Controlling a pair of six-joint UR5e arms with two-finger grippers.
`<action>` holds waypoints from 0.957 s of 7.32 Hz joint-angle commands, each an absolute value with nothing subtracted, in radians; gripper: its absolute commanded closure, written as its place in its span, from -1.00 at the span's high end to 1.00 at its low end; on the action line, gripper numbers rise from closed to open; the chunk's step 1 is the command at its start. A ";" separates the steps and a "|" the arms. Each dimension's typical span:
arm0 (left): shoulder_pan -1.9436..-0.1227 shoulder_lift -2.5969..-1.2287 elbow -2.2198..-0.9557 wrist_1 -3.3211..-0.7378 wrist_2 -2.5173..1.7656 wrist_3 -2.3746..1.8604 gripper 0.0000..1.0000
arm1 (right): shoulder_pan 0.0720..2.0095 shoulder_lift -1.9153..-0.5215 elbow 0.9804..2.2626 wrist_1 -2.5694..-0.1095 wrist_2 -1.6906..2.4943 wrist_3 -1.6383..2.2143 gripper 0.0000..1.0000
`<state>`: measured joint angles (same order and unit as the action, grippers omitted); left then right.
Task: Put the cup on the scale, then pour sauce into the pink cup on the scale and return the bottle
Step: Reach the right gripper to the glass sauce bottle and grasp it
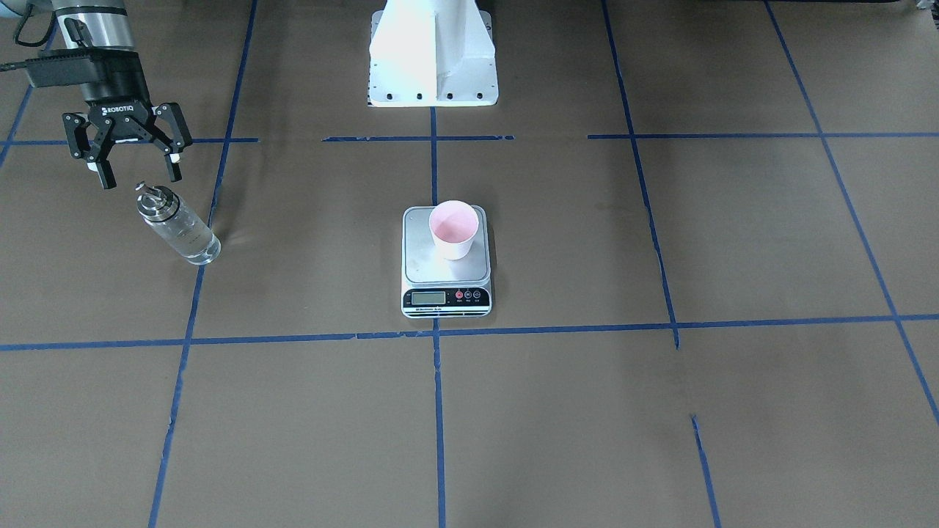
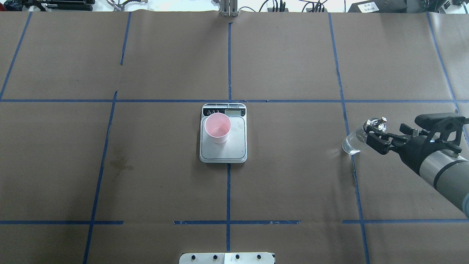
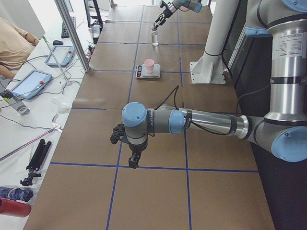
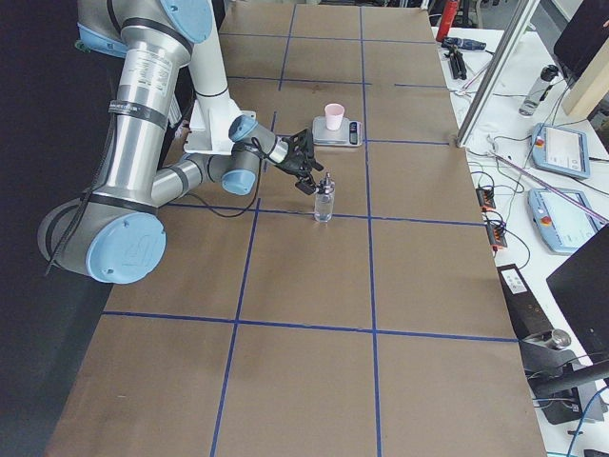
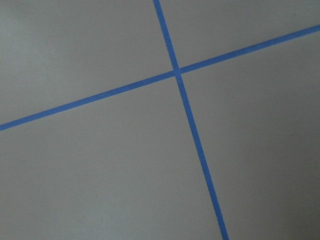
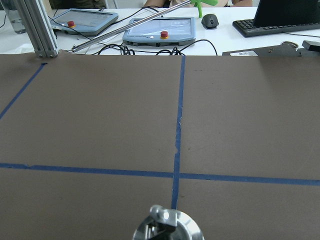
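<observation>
Bottle (image 1: 178, 225) upright, untouched; right fingers (image 1: 103, 174) spread wide just above its top, empty; left fingers (image 3: 133, 162): empty, but whether open or closed, cannot tell.

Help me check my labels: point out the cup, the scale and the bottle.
cup (image 1: 453, 227): exterior front-facing view, its pink inside.
scale (image 1: 429, 268): exterior front-facing view, bare steel platform.
bottle (image 1: 183, 235): exterior front-facing view, clear glass body.

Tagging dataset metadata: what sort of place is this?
Most likely a robotics lab workcell, not a kitchen. The table is papered brown with a blue tape grid, teach pendants with red stop buttons lie on the side bench, and a robot arm reaches over it.
</observation>
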<state>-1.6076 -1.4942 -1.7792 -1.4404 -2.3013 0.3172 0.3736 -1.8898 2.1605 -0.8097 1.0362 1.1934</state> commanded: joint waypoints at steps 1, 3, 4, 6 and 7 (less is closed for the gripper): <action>-1.608 -1.494 -1.776 -1.440 -2.303 0.316 1.00 | 0.299 -1.878 2.102 -0.808 0.886 1.206 1.00; -1.608 -1.496 -1.776 -1.440 -2.303 0.316 1.00 | 0.270 -1.840 2.045 -0.808 0.820 1.235 1.00; -1.608 -1.494 -1.778 -1.440 -2.303 0.316 1.00 | 0.255 -1.835 2.028 -0.807 0.790 1.235 1.00; -1.608 -1.494 -1.778 -1.440 -2.303 0.316 1.00 | 0.236 -1.816 2.003 -0.807 0.762 1.236 1.00; -1.608 -1.496 -1.776 -1.440 -2.303 0.316 1.00 | 0.233 -1.778 1.964 -0.807 0.740 1.235 1.00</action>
